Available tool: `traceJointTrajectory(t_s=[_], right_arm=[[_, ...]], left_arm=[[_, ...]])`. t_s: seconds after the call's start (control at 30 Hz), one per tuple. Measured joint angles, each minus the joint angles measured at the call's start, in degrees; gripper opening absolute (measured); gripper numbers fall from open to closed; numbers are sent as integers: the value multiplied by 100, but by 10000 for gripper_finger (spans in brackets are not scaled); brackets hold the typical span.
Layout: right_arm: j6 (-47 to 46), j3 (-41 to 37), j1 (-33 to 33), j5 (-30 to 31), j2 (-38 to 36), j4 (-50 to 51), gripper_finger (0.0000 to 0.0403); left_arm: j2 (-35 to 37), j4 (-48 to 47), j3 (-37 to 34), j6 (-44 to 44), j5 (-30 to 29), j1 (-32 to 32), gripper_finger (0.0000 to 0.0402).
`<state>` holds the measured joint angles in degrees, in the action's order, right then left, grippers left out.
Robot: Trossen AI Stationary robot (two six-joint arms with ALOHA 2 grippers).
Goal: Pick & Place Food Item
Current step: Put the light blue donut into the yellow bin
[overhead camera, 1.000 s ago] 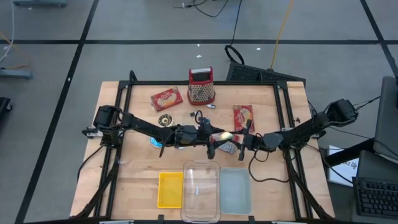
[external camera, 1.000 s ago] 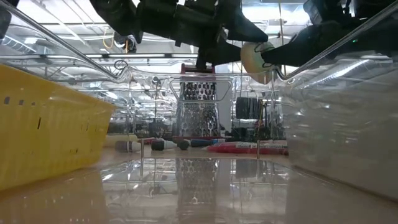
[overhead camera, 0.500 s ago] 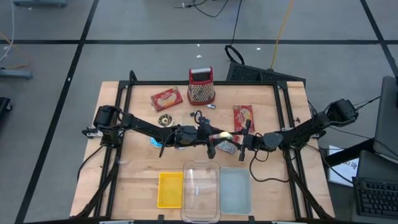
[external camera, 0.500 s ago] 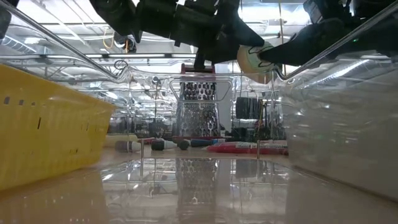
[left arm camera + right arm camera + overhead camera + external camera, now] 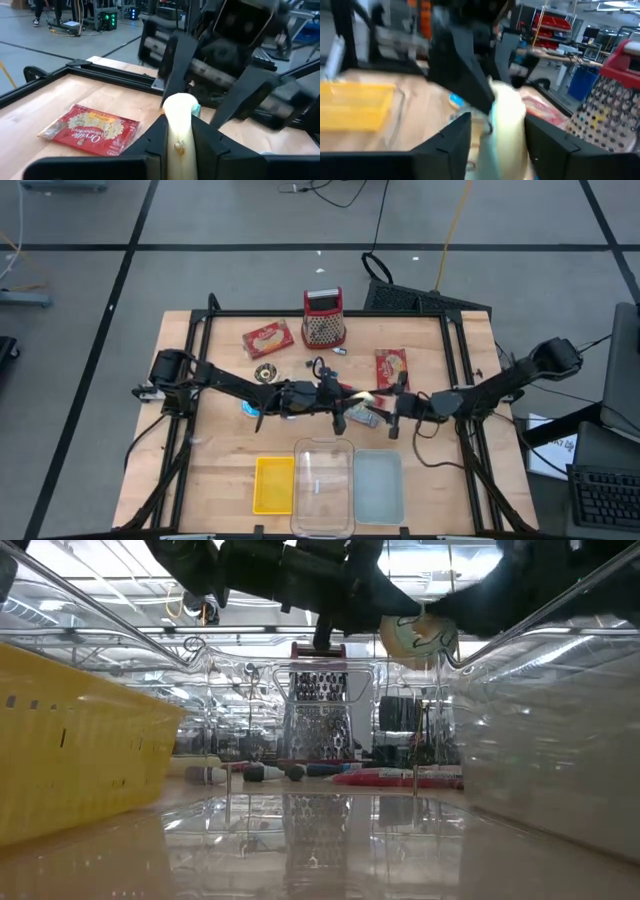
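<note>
A pale yellow donut hangs above the middle of the table, between the two arms. My left gripper is shut on it. In the left wrist view both dark fingers press the donut from either side. My right gripper faces it from the right and stands open. In the right wrist view the donut sits between the right fingers with a gap on each side. The low view shows the donut high up under the dark arms.
A metal grater with a red top stands at the back. Red snack packets lie at the back left and the back right. A yellow bin, a clear bin and a pale blue tray line the front edge.
My left fingers have closed onto the donut. My right gripper has widened its jaws and drawn back a little to the right.
</note>
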<state>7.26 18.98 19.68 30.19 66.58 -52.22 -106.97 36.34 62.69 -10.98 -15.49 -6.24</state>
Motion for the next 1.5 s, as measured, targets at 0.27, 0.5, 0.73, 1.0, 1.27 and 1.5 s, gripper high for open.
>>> traceJointTrajectory(t_s=[0.27,0.5,0.73,1.0,1.27,1.5], right_arm=[[-64,0,475,-21,-1323,1024,231],[-239,0,878,-15,-2258,2053,232],[-614,0,1045,-4,-2939,2731,224],[-688,0,1110,-19,-3076,2867,226],[-810,0,1119,-21,-3046,2859,226],[-812,0,1119,-21,-3046,2860,226]], left_arm=[[1169,-2181,-9,-354,20,-124,38],[2114,-3421,-136,-926,256,-1031,36],[2629,-3197,-995,-1718,-1045,-2513,36],[2660,-3204,-1855,-3176,-2442,-3947,35],[2655,-3229,-2345,-4101,-3206,-4761,35],[2382,-2791,-2454,-4367,-2808,-4696,35]])
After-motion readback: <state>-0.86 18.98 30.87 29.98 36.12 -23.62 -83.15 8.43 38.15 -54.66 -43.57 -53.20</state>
